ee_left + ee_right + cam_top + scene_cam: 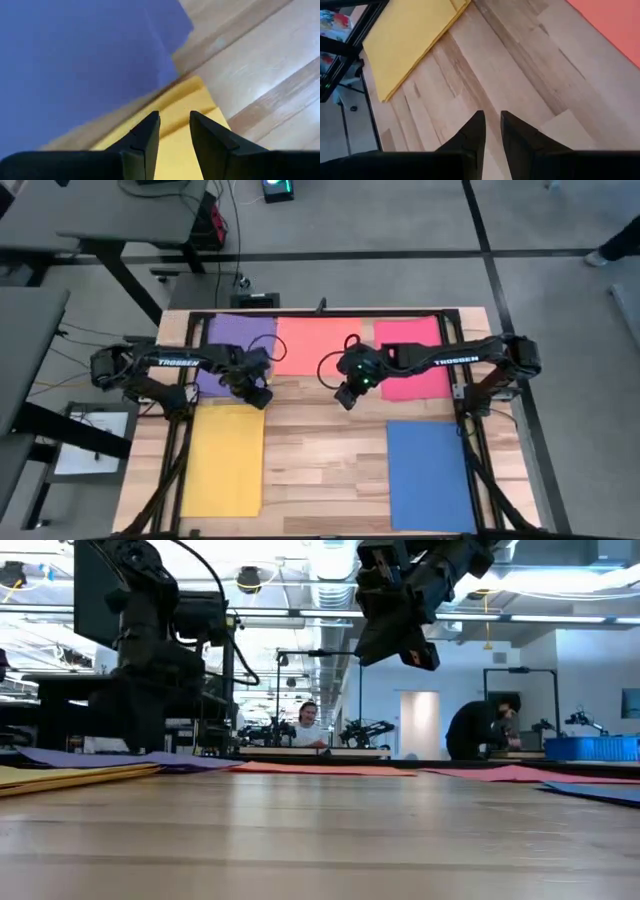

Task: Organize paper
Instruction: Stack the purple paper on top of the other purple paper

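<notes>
1. High view, straight down on a wooden table (320, 450) with five coloured sheets laid out flat.
2. Along the upper edge of the table, left to right: purple sheet (240, 332), salmon-orange sheet (315, 340), pink-red sheet (412, 355), side by side.
3. Lower left of the frame: yellow sheet (224, 460), directly below the purple one.
4. Lower right of the frame: blue sheet (430, 475), below the pink-red one and apart from it.
5. Left gripper (260, 395) at centre left, over the spot where the lower right corner of the purple sheet meets the upper right corner of the yellow sheet.
6. Left wrist view: two dark fingers (145, 137) a narrow gap apart, holding nothing, with purple and yellow paper beneath and bare wood beside.
7. Right gripper (347, 397) just right of centre, over bare wood below the salmon-orange sheet.
8. Right wrist view: fingers (472, 135) nearly together with a thin slit between, empty, above bare wood; yellow sheet at upper left, salmon-orange at upper right.
9. Low view: right arm hanging high at top centre, well clear of the tabletop; sheets seen edge-on as thin coloured strips across the middle.
10. Room behind the table: two people (307, 725) at distant benches.
</notes>
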